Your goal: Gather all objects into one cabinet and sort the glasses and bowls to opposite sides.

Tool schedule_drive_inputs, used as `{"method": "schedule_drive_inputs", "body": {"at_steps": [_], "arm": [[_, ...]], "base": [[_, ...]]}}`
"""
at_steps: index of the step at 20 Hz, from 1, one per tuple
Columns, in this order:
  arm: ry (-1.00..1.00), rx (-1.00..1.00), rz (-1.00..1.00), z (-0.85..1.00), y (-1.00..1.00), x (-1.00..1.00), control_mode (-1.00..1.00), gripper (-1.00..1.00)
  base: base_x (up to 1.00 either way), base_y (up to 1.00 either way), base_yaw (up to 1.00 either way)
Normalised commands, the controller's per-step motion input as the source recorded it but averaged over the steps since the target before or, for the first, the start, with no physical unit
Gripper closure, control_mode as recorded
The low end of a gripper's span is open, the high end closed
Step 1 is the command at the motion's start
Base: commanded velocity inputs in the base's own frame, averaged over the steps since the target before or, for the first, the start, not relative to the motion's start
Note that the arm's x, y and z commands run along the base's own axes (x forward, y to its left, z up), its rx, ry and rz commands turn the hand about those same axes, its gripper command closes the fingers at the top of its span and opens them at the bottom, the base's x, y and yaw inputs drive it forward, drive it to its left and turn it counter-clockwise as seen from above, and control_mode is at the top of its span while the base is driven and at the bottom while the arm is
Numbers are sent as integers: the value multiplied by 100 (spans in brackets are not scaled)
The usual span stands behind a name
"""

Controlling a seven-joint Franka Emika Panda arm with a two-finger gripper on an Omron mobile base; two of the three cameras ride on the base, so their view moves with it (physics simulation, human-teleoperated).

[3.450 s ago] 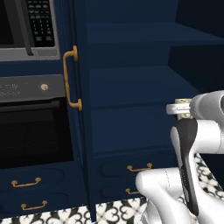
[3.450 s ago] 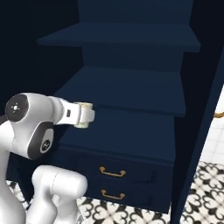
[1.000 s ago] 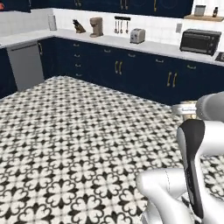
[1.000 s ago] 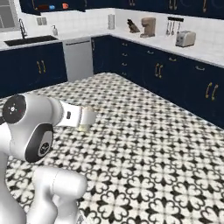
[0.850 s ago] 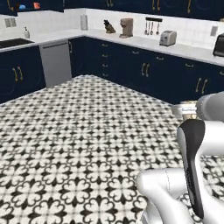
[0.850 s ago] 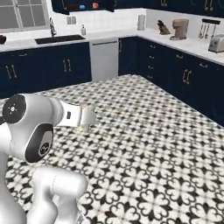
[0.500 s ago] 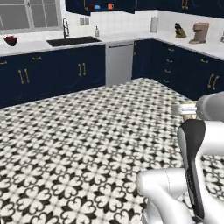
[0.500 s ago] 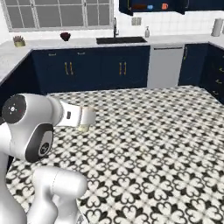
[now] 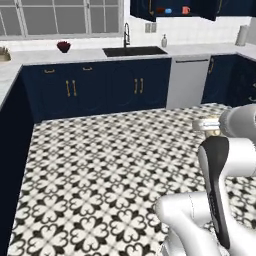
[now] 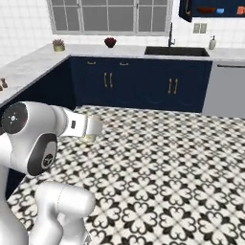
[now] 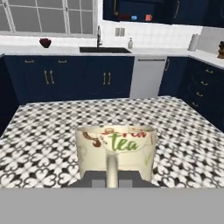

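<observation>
While carried, cream mug (image 11: 115,154) clamped in end effector (image 11: 112,180), handle toward camera

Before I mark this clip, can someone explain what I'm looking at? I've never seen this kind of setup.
This is a rendered kitchen. A white robot arm rides on a driving base. Two cameras behind it look forward from its left and right; the third sits on the hand. The gripper is shut on the handle of a cream mug printed "tea", carried above the patterned floor. Ahead, above the sink, an open navy wall cabinet already holds a wooden bowl, a blue cup and an orange mug.
</observation>
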Motion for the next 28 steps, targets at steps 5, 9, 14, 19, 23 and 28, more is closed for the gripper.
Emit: {"method": "schedule_drive_inputs", "body": {"at_steps": [5,9,14,19,23,28], "arm": [[0,0,0,0,0,0,100,100],[0,0,0,0,0,0,100,100],[0,0,0,0,0,0,100,100],[0,0,0,0,0,0,100,100],[0,0,0,0,0,0,100,100],[0,0,0,0,0,0,100,100]], "base": [[96,-100,22],[100,-99,26],[88,-100,16],[65,-100,-3],[86,-84,-6],[100,-57,16]]}}
